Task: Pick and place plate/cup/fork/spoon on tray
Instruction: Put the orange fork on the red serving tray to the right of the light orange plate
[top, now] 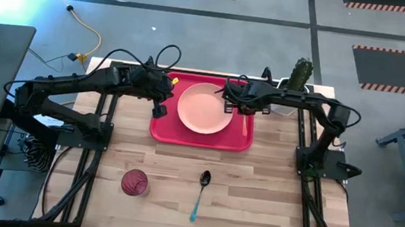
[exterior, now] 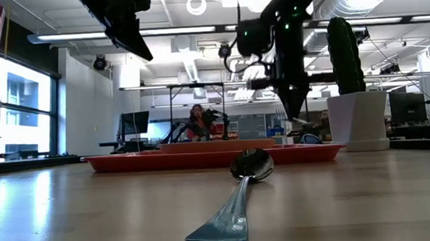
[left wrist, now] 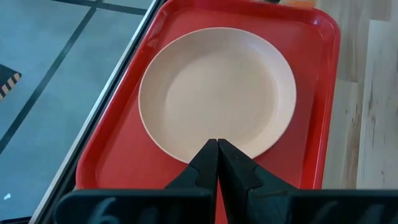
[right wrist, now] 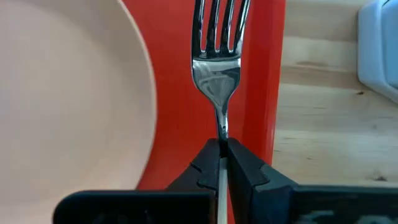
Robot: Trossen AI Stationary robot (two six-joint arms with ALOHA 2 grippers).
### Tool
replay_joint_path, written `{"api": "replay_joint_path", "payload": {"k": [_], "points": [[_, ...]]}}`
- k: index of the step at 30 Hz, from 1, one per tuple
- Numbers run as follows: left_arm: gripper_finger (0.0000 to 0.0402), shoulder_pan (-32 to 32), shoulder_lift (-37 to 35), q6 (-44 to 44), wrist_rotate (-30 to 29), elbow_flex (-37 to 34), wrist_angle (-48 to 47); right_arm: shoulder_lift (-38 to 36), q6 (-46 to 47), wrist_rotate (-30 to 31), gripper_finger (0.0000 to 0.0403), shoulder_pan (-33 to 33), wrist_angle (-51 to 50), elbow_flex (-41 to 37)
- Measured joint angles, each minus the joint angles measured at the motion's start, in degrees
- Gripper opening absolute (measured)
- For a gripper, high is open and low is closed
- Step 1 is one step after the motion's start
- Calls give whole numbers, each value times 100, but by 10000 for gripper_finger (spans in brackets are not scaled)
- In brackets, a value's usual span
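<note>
The right gripper [right wrist: 222, 149] grasps the fork [right wrist: 219, 68] over the tray [right wrist: 261, 81], beside the plate [right wrist: 68, 106]; I judge it must lower and release. The left gripper [left wrist: 217, 152], clenched and empty, waits above the tray.

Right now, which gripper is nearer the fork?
Right. The right gripper is shut on the fork, holding it over the tray's strip beside the plate. The left gripper, shut and empty, is across the plate from it.
</note>
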Motion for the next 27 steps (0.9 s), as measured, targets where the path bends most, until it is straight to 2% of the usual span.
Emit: {"api": "replay_joint_path", "payload": {"k": [13, 22, 27], "points": [[0, 0, 0, 0, -2, 0, 0, 772, -240, -159, 0, -319, 148, -2], [0, 0, 0, 0, -2, 0, -1, 940, -277, -190, 0, -414, 312, -60], [0, 0, 0, 0, -4, 0, -3, 940, -276, -456, 0, -493, 550, -286]]}}
